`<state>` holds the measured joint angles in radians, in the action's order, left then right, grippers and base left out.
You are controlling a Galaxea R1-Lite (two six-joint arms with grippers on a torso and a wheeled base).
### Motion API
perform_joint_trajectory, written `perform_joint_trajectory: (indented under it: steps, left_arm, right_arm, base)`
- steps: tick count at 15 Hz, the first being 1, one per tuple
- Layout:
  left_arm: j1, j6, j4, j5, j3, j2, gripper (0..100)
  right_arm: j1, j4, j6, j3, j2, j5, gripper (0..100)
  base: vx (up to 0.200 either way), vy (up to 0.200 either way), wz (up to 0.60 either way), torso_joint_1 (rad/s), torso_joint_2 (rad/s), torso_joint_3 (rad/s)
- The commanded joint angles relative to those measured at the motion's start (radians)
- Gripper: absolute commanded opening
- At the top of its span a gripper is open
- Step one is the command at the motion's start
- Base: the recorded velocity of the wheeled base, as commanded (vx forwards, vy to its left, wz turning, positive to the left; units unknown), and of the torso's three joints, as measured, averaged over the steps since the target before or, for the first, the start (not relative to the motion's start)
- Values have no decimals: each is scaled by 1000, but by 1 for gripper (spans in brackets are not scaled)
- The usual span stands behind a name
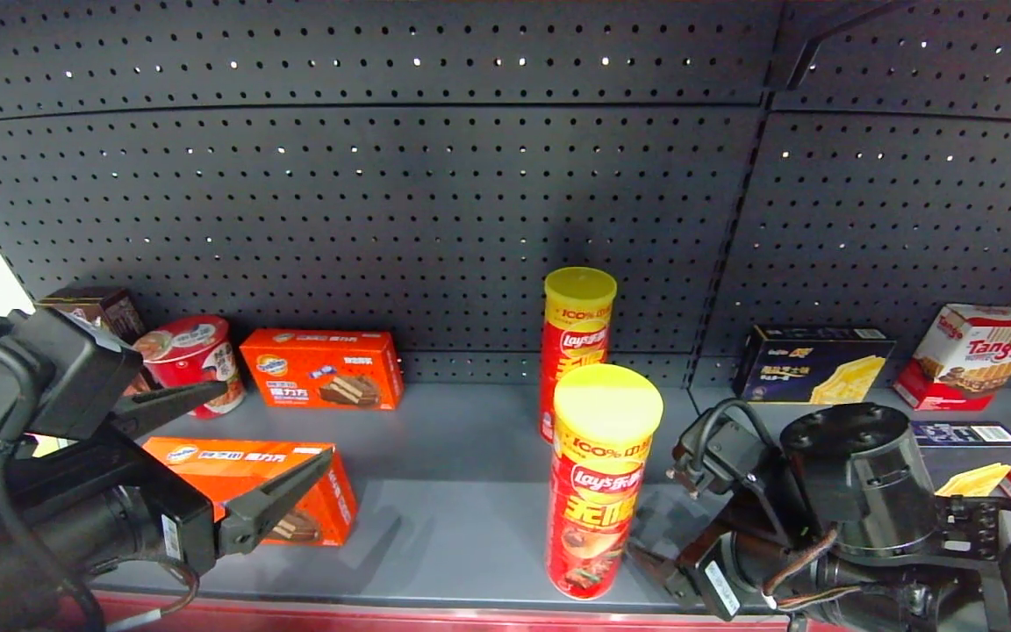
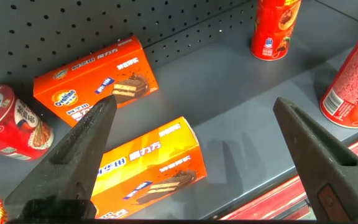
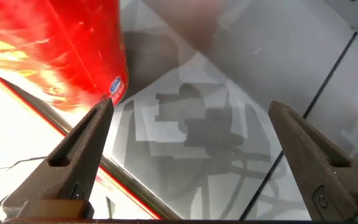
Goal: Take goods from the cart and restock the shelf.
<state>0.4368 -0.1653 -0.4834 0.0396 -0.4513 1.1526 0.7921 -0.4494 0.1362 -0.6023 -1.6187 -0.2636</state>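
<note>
My left pincer [image 1: 277, 420], wide and empty, hangs over the front orange box [image 1: 321, 502]; my right pincer [image 3: 191, 106], likewise wide, flanks the chip can [image 1: 598, 483] standing at the shelf [image 1: 462, 491] edge. It looks shelved, with more restocking likely ahead.

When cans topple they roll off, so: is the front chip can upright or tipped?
Upright. The front chip can stands on its base on the shelf, yellow lid facing up, near the front edge.
</note>
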Motion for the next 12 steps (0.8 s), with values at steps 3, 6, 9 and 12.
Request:
perform_joint_trajectory:
  steps: [3, 6, 9, 12]
  left_arm:
    - [0, 0, -1, 0, 0, -1, 100]
    - [0, 0, -1, 0, 2, -1, 100]
    - [0, 0, -1, 0, 2, -1, 100]
    - [0, 0, -1, 0, 17, -1, 100]
  right_arm:
    - [1, 0, 0, -2, -7, 0, 100]
    - [1, -2, 0, -11, -20, 0, 100]
    - [1, -3, 0, -24, -32, 0, 100]
    - [1, -2, -1, -20, -32, 0, 100]
  base:
    - [0, 0, 0, 0, 0, 0]
    - [0, 0, 0, 0, 0, 0]
    - [0, 0, 0, 0, 0, 0]
    - [0, 0, 0, 0, 0, 0]
